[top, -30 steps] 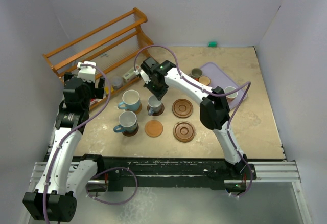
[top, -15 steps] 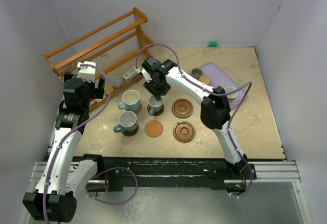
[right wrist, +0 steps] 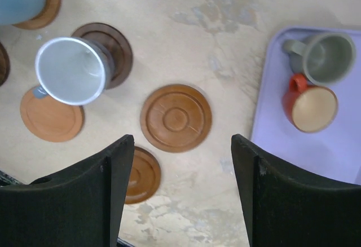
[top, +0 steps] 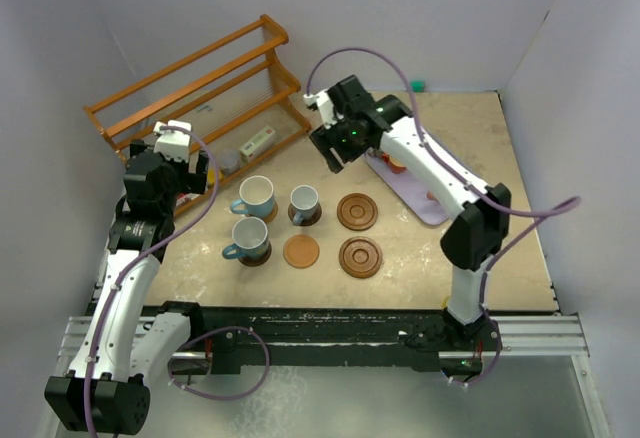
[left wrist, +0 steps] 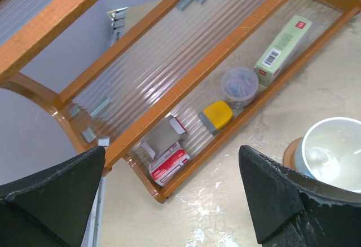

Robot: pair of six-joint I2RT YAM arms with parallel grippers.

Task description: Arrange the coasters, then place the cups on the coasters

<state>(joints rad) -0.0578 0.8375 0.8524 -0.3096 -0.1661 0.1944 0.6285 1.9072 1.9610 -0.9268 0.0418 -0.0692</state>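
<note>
One bench [top: 510, 138]: six coasters lie in two rows at its middle, a wooden rack [top: 190, 88] at the back left and a lavender tray [right wrist: 304, 162] at the right.
Right arm: the right claw [right wrist: 181, 140] hangs high between rack and tray, jaws wide and empty. A second ago it was closed on the grey-blue cup [top: 304, 201]. It has since let go, risen and swung toward the tray.
Left arm: the left claw [left wrist: 172, 151] is spread wide over the rack's lowest shelf, holding nothing, unmoved.
Tray cups: the grey-olive cup [right wrist: 324, 58] and orange cup [right wrist: 310, 106] stand touching. They lie to the right of the right claw in its wrist view, the olive handle pointing toward the coasters. The right arm is plainly the nearer.
Seated cups: the grey-blue cup and two light blue cups [top: 255, 196] each stand on a coaster.
Bare coasters: two grooved brown discs [top: 357, 211] and one orange disc [top: 301, 251] await cups.
</note>
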